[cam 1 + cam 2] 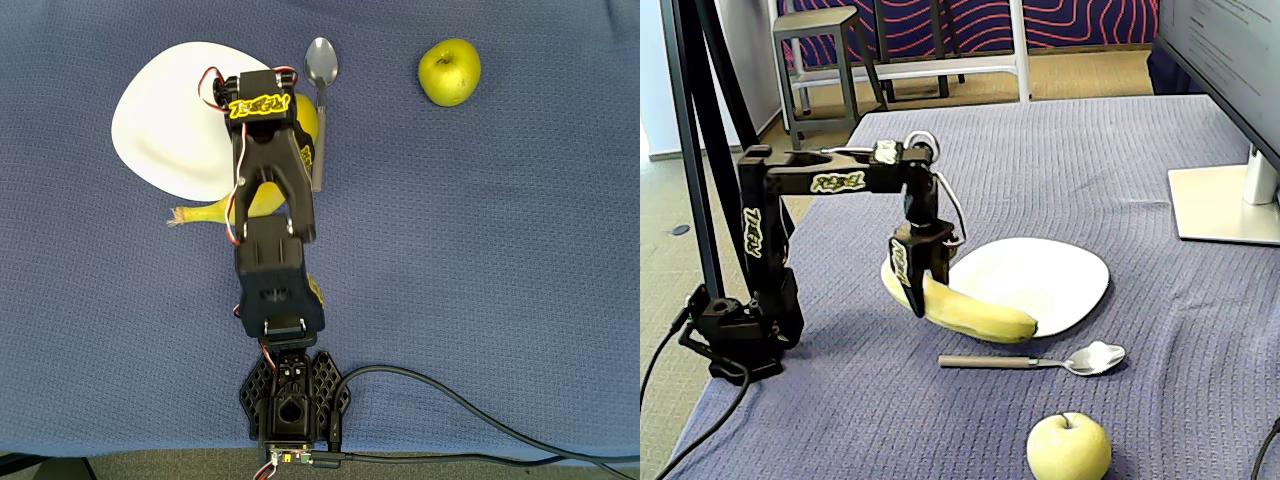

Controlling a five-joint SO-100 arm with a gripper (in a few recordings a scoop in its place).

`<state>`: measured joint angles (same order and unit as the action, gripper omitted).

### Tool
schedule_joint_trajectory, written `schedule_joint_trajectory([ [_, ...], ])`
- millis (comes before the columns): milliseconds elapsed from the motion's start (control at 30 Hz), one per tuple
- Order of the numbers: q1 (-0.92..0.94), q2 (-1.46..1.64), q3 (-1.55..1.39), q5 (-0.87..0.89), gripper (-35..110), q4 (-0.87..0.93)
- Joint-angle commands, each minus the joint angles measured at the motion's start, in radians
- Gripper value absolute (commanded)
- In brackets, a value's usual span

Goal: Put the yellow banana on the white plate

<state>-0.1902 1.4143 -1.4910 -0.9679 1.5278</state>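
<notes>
The yellow banana (975, 314) lies along the near rim of the white plate (1040, 275), its right end overlapping the rim in the fixed view. My gripper (914, 283) points straight down with its black fingers shut on the banana's left part. I cannot tell whether the banana is lifted or resting. In the overhead view the arm covers the banana's middle; the banana (205, 212) shows its stem end below the plate (165, 120), and its other end shows beside the spoon.
A metal spoon (1040, 361) with a wooden handle lies just in front of the banana; the overhead view shows the spoon (321, 70) right of the plate. A yellow-green apple (1068, 448) sits near the front edge. A monitor stand (1225, 203) occupies the right.
</notes>
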Motion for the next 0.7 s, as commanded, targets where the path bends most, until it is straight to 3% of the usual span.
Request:
schedule_joint_trajectory([
  [0, -0.029, -0.043, 0.179, -0.044, 0, 0.028],
  [667, -0.104, 0.094, 0.221, -0.17, 0, 0.04],
])
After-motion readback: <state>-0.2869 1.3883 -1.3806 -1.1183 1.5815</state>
